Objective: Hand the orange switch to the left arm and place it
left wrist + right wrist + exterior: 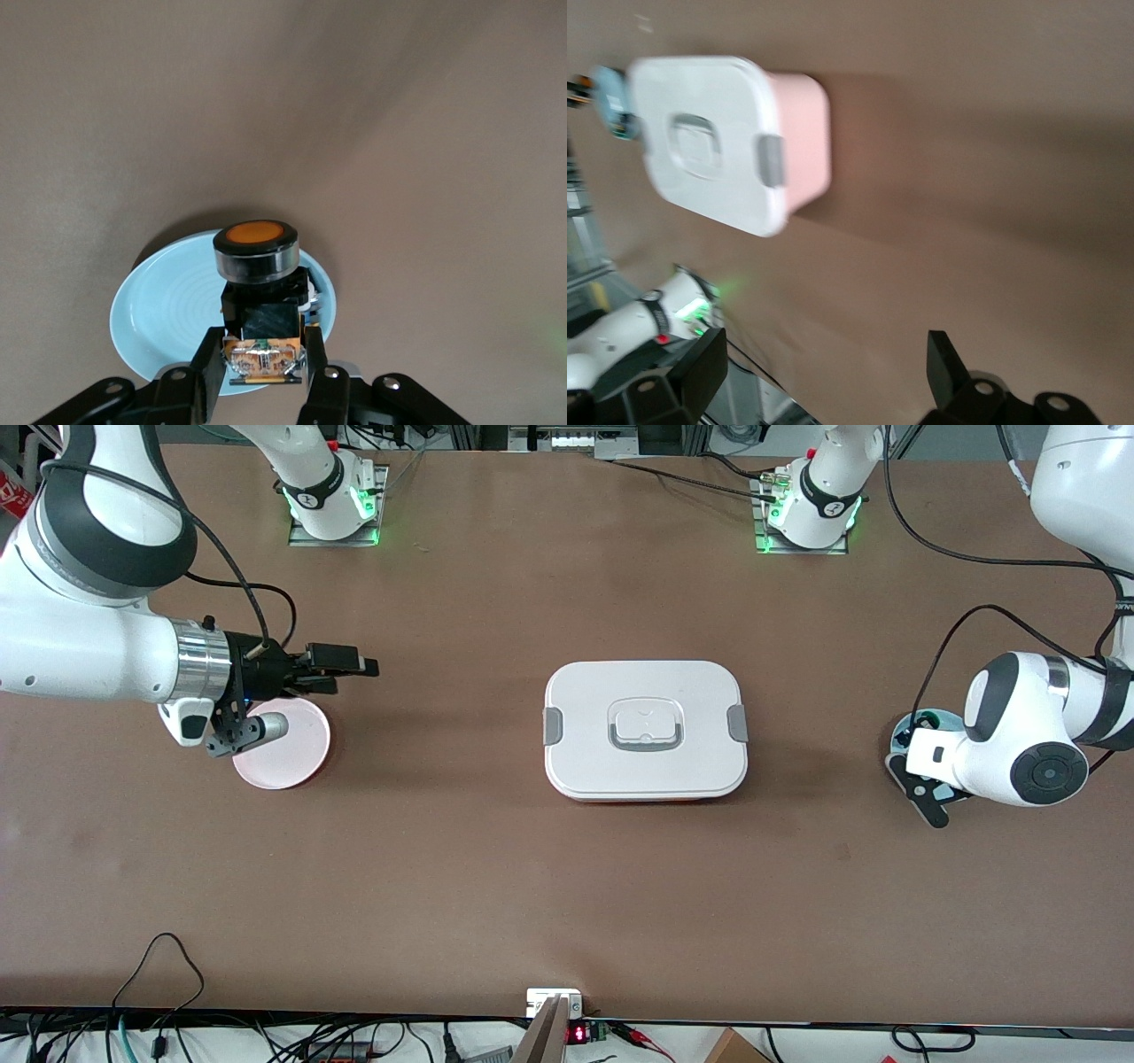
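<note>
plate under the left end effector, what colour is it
Light blue; the plate shows best in the left wrist view, beneath the orange switch.

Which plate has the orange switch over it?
The light blue plate at the left arm's end, under the left gripper, which grips the orange switch. The pink plate sits under the empty right gripper.

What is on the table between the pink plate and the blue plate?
In the front view, the box stands between the pink plate and the blue plate, with bare table on either side of it.
</note>
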You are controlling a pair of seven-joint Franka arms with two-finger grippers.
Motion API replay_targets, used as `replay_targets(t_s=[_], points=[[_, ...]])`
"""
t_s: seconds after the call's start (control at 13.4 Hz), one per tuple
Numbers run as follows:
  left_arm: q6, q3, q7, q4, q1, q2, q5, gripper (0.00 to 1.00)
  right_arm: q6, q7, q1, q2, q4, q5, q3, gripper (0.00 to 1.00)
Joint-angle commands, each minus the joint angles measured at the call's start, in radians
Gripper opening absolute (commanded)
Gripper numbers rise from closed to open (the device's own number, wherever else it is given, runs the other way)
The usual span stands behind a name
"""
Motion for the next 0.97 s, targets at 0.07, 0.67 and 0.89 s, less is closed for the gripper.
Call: replay_targets(t_s=[0.07,0.67,0.89], points=[[0.05,-0.014,0.06,-0.04,0.058,-0.006,0.068,0.17,-0.242,0.052,0.011,0.001,0.095,-0.39,-0.012,1.0],[0.236,-0.011,0.176,-0.115,0.156,0.031,0.143,0.17,-0.23,0.055,-0.035,-0.031,0.241,-0.673,-0.027,1.0],[0.317,-0.012,0.326,-0.114,0.207,0.061,0.166,0.16,-0.097,0.04,-0.073,-0.086,0.131,-0.607,-0.03,1.0]])
